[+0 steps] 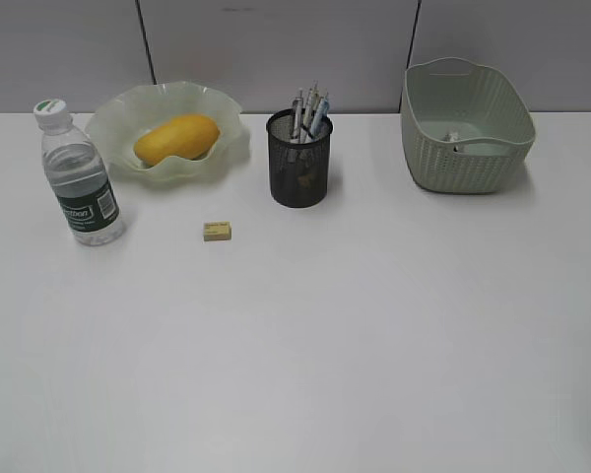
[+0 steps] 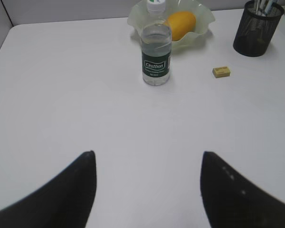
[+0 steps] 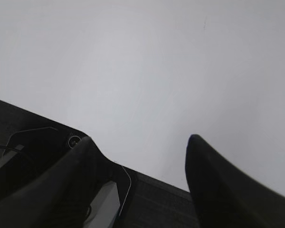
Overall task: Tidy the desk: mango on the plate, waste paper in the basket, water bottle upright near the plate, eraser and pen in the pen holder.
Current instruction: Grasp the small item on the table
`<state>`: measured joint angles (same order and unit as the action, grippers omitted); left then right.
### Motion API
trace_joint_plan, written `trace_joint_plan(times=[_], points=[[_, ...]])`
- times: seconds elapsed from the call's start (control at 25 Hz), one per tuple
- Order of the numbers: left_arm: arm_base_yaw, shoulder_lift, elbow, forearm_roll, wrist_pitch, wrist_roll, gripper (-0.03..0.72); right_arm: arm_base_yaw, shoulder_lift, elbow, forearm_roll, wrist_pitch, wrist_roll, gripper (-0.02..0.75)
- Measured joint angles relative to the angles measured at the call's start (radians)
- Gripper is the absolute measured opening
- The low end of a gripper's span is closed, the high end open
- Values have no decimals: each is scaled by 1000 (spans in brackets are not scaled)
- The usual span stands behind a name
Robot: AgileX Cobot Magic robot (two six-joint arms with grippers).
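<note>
Exterior: neither arm is showing; the mango [image 1: 176, 137] is sitting in the plate [image 1: 113, 123], the water bottle [image 1: 78, 177] is standing upright just left of the plate, pens are sticking out of the pen holder [image 1: 298, 163], the eraser [image 1: 217, 231] is lying on the desk [image 1: 305, 345] between bottle and holder, and a small scrap that may be the waste paper [image 1: 454, 137] is lying in the basket [image 1: 466, 138]. Left wrist: left claw [image 2: 147, 164] is hovering spread wide, gripping nothing; bottle [image 2: 156, 50] is standing well ahead of it, plate [image 2: 202, 21] and mango [image 2: 180, 24] just behind the bottle, eraser [image 2: 221, 71] ahead-right, holder [image 2: 256, 28] farther ahead-right. Right wrist: right claw [image 3: 140, 145] is also spread and empty, hanging over the desk's near edge, only bare desk [image 3: 147, 61] ahead of it.
</note>
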<state>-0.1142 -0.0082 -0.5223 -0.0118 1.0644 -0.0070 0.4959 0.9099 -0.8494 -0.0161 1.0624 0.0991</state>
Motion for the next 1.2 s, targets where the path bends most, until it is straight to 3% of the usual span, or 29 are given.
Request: trace_joint_plan(times=[0.4, 0.56, 0.76, 1.2], points=[[0, 0, 0, -1, 0, 0, 519, 0, -499, 107, -6, 2, 0, 478], [0, 0, 0, -1, 0, 0, 519, 0, -632, 139, -48, 72, 0, 478], [0, 0, 0, -1, 0, 0, 519, 0, -705, 215, -117, 146, 32, 478], [0, 0, 0, -1, 0, 0, 507, 0, -710, 296, -103, 152, 42, 478]])
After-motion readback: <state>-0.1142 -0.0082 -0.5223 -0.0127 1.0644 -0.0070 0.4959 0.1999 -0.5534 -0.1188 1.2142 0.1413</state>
